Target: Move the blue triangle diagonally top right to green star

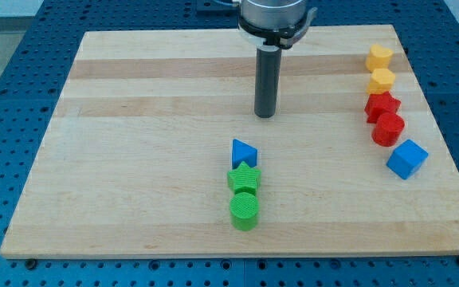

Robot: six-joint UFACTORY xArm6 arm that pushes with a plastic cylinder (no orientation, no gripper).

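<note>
The blue triangle (244, 152) lies near the board's middle, touching the top edge of the green star (244, 178). A green cylinder (245, 210) sits right below the star, so the three form a short column. My tip (265, 115) is above the triangle in the view and slightly to its right, a short gap away, touching no block.
At the view's right a column of blocks runs down: two yellow blocks (379, 57) (382, 80), two red blocks (382, 105) (389, 128) and a blue cube (407, 159). The wooden board (134, 159) ends close beyond them at the right edge.
</note>
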